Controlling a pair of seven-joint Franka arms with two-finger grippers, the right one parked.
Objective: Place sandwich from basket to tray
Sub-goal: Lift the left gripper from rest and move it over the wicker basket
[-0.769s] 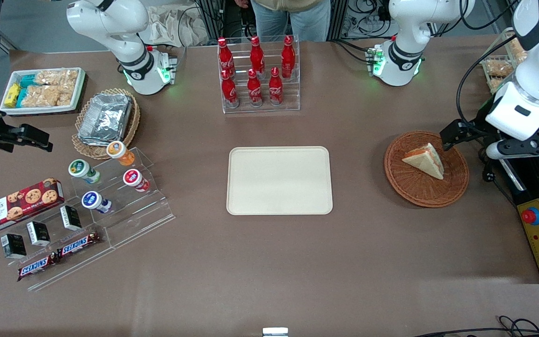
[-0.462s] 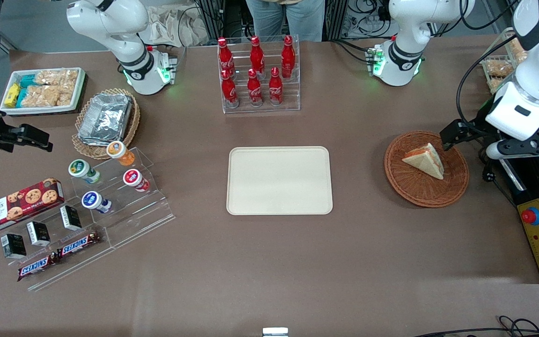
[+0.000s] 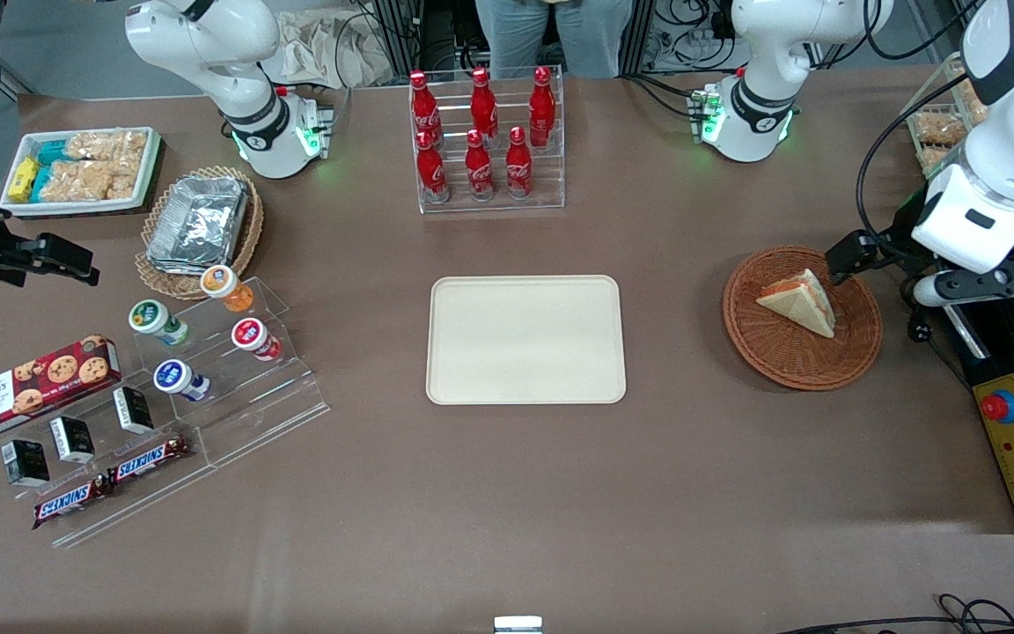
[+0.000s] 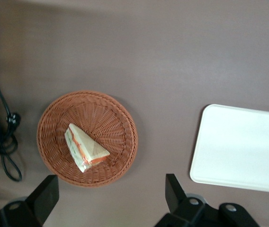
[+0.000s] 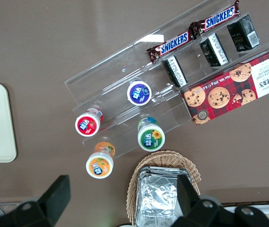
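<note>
Wicker basket (image 3: 802,318) holds sandwich (image 3: 798,302); tray (image 3: 525,340) bare. Hand (image 4: 111,201) hovers above basket edge, fingers wide apart, empty — spread seen only from wrist view.

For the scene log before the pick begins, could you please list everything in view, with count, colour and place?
sandwich: one, white bread with orange filling, in the basket.
basket: one, reddish-brown wicker, toward the working arm's end of the table.
tray: one, cream, mid-table, nothing on it.
cola bottles: six, red, in a clear rack farther from the front camera than the tray.
foil containers: silver stack, in a lighter wicker basket toward the parked arm's end.
white tray: one, holding snack packets, same end.
small tubs: four, orange, green, red and blue lids, on a clear stand.
cookie box: one, red.
Snickers bars: two, brown.
black boxes: three, small.
gripper: one, black, open, above the basket's rim.
</note>
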